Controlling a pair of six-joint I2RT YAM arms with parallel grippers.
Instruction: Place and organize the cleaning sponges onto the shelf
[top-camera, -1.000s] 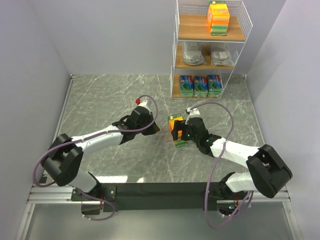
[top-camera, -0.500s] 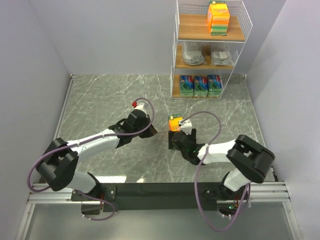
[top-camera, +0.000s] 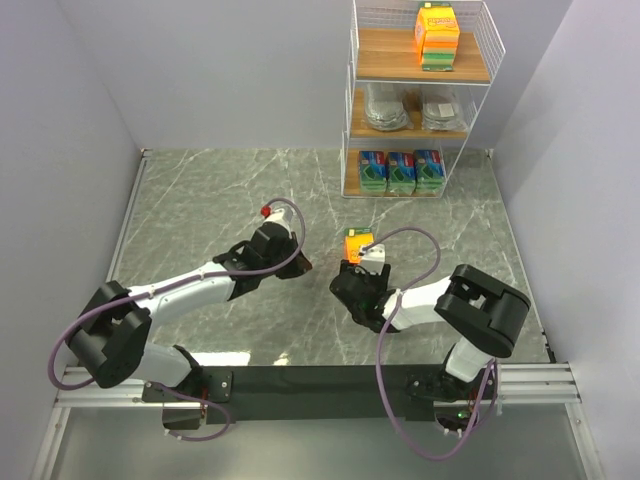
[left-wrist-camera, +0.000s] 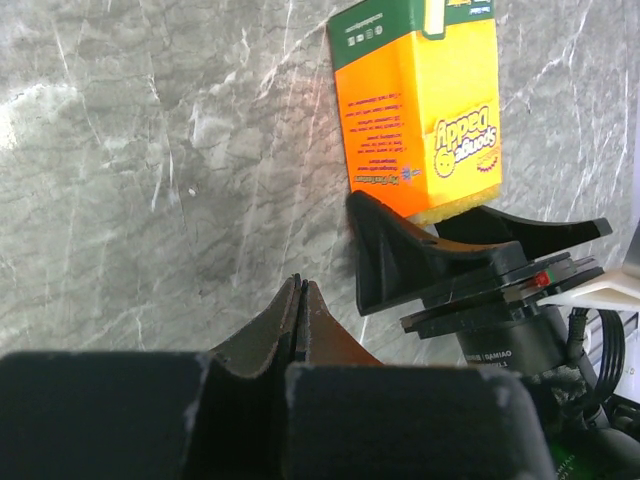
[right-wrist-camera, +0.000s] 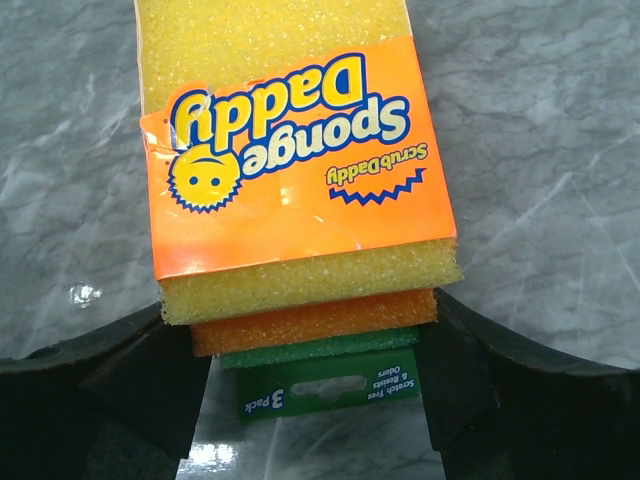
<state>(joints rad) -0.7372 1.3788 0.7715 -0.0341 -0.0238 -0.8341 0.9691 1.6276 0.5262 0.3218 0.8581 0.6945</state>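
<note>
An orange sponge pack (top-camera: 357, 242) with yellow, orange and green layers (right-wrist-camera: 290, 170) lies flat on the marble table, in the middle. My right gripper (top-camera: 357, 264) is at its near end, with a finger pressed against each side of the pack (right-wrist-camera: 315, 345). My left gripper (top-camera: 298, 265) is shut and empty (left-wrist-camera: 300, 285), just left of the pack (left-wrist-camera: 420, 110). The shelf (top-camera: 385, 55) stands at the back right. It holds another orange pack (top-camera: 437, 35) on top, two silvery grey packs (top-camera: 383, 108) in the middle and three blue-and-green packs (top-camera: 401, 170) at the bottom.
Grey walls close in the table on the left, back and right. A black rail (top-camera: 320, 380) with both arm bases runs along the near edge. Purple cables (top-camera: 420, 235) loop above both wrists.
My right arm has swung round to the near end of the orange pack and its jaws have closed in on the pack's sides. My left gripper has drawn back a little to the left.
</note>
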